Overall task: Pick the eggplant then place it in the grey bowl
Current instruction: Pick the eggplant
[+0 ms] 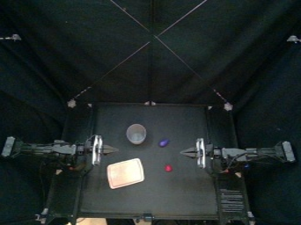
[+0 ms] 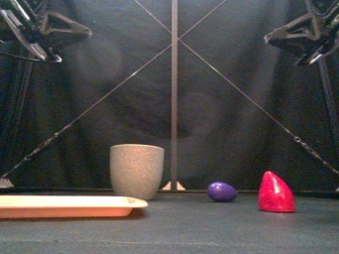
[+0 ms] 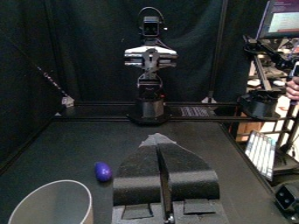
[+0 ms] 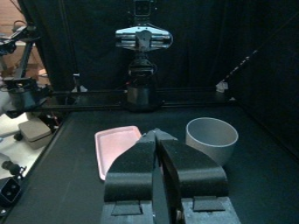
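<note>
The small purple eggplant (image 1: 164,141) (image 2: 221,190) (image 3: 103,171) lies near the table's middle, just right of the tall grey speckled cup (image 1: 137,133) (image 2: 137,171) (image 3: 52,203) (image 4: 212,136). My left gripper (image 1: 94,151) (image 3: 160,141) hovers at the table's left side, raised well above the surface, jaws shut and holding nothing. At the right side my right gripper (image 1: 196,153) (image 4: 160,134) is raised the same way, shut and empty. Neither gripper touches the eggplant or the cup.
A flat pink tray (image 1: 126,173) (image 2: 66,205) (image 4: 117,144) lies at the front left, in front of the cup. A red toy (image 1: 168,167) (image 2: 276,192) stands in front of the eggplant, to the tray's right.
</note>
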### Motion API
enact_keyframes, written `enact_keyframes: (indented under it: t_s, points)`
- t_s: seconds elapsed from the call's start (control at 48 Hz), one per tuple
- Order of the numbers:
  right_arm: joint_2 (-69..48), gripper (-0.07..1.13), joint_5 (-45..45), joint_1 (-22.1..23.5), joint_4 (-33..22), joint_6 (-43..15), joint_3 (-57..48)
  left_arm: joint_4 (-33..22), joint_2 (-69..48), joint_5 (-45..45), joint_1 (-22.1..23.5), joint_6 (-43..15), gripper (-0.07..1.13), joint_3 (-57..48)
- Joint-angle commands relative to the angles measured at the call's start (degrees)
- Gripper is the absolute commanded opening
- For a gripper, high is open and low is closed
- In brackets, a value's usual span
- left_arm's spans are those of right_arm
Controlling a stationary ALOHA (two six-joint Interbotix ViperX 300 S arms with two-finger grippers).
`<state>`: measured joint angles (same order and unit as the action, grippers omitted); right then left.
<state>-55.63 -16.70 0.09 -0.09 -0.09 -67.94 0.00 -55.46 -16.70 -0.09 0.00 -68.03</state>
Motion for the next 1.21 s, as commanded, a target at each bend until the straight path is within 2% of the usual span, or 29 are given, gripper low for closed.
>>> enact_keyframes:
  t_s: [0.021,0.167,0.25,0.354,0.438,0.5,0.521,0.792,0.812,0.854,1.0,1.208]
  points:
    - [1.8,0.01,-0.2,1.3,0.2,-0.1,1.4,0.4,0.0,-0.3,-1.6,-0.4,-0.05,0.2]
    - [7.6,0.04,1.7,5.3,-0.2,0.0,3.7,0.7,-0.3,-0.3,-2.1,-0.4,-0.04,-0.2]
    - [12.8,0.05,6.0,8.3,-1.8,0.8,6.3,0.7,-0.4,-0.3,-2.1,-0.4,-0.04,-0.4]
    - [19.5,0.08,12.0,11.4,-6.2,0.9,9.4,1.1,-0.4,-0.3,-2.1,-0.4,-0.04,-0.4]
    - [24.3,0.16,16.1,12.3,-10.9,0.7,11.3,1.3,-0.4,-0.3,-2.1,-0.4,-0.04,-0.4]
    - [27.5,0.26,17.7,12.2,-13.6,0.1,12.3,1.5,-0.4,-0.2,-2.1,-0.4,-0.04,-0.6]
    - [28.8,0.33,17.8,12.2,-14.4,-0.2,12.7,1.5,-0.4,-0.3,-2.1,-0.4,-0.04,-0.6]
    - [36.8,1.04,17.4,14.0,-14.1,-0.4,15.8,1.6,-0.4,-0.2,-2.2,-0.4,-0.04,-0.7]
    - [37.3,1.07,17.4,14.2,-14.2,-0.4,16.1,1.6,-0.4,-0.2,-2.1,-0.4,-0.04,-0.7]
    - [38.3,1.08,17.4,14.8,-14.2,-0.4,16.4,1.6,-0.4,-0.1,-2.1,-0.4,-0.04,-0.7]
    - [41.8,1.02,17.4,16.3,-14.7,0.0,18.2,1.6,-0.4,0.3,-2.1,-0.4,-0.04,-0.8]
    - [48.6,1.02,17.8,18.0,-15.6,-0.3,21.1,1.6,-0.4,0.7,-2.2,-0.4,-0.04,-0.8]
